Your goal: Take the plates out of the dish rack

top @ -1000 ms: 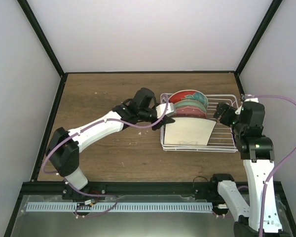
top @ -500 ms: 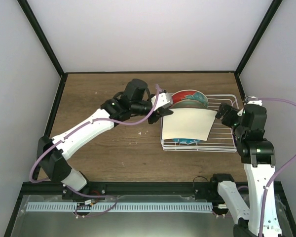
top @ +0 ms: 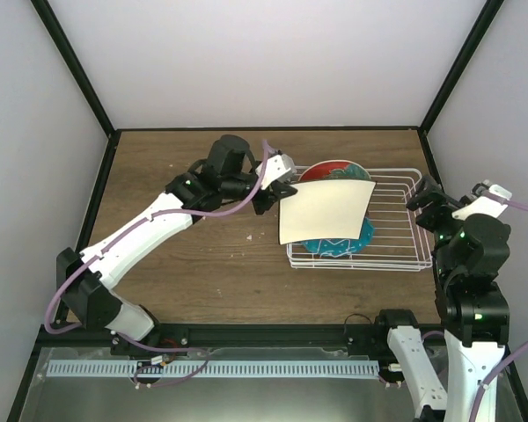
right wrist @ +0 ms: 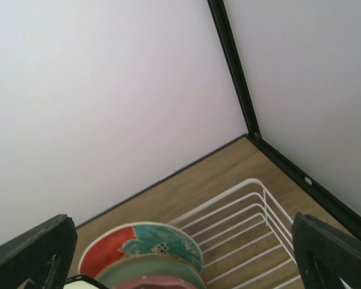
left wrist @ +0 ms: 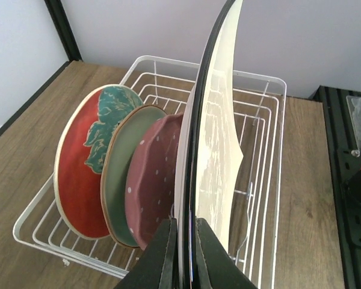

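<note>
Noting your left gripper point(top: 284, 195) clenched on the left edge of the beige square plate point(top: 326, 211), held roughly upright above the near-left of the white wire dish rack point(top: 396, 265). The plate extends rightward from the fingers, and the wooden table point(top: 238, 264) lies to its left. Your right gripper point(top: 421, 202), jaws apart, hangs beside the rack's right end.

The left gripper point(top: 280, 195), still pinched on the edge of the beige square plate point(top: 326, 212), has risen and drawn back to the left. The plate, which a second ago leaned low in the dish rack point(top: 396, 265), now hangs clear above it, out to the gripper's right. Beneath the lifted plate a blue plate point(top: 336, 246) has come into sight, and the right gripper point(top: 421, 195) has backed off from the rack's right end.
</note>
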Tool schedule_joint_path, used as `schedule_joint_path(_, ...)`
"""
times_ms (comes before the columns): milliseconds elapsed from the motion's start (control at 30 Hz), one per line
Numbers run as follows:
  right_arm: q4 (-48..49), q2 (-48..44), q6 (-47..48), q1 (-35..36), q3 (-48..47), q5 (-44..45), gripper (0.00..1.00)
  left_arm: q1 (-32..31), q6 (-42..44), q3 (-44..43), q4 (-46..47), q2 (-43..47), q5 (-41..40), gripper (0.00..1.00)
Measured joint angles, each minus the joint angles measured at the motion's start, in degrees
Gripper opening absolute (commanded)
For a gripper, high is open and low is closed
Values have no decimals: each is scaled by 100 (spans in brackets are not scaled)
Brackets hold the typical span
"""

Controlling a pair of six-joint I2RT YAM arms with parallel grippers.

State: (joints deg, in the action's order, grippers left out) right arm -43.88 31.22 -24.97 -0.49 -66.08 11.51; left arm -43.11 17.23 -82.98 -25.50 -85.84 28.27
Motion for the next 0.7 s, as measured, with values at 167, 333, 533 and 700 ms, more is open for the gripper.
schedule_joint_path(167, 109, 0, -68, 0, -118, 122, 100, 262, -509, -127, -76, 76, 195, 4)
schedule_joint_path(333, 109, 68, -131, 0, -118, 181, 100, 1158, -1606, -531, 223, 151, 737, 4)
schedule_joint_path(533, 116, 92, -170, 0, -94, 181, 100, 2446, -3069, -697, 1231, 361, 1023, 4)
schedule_joint_path(700, 151, 109, -173, 0, -11, 179, 100, 3182, -4116, -409, 1952, 579, 1246, 4)
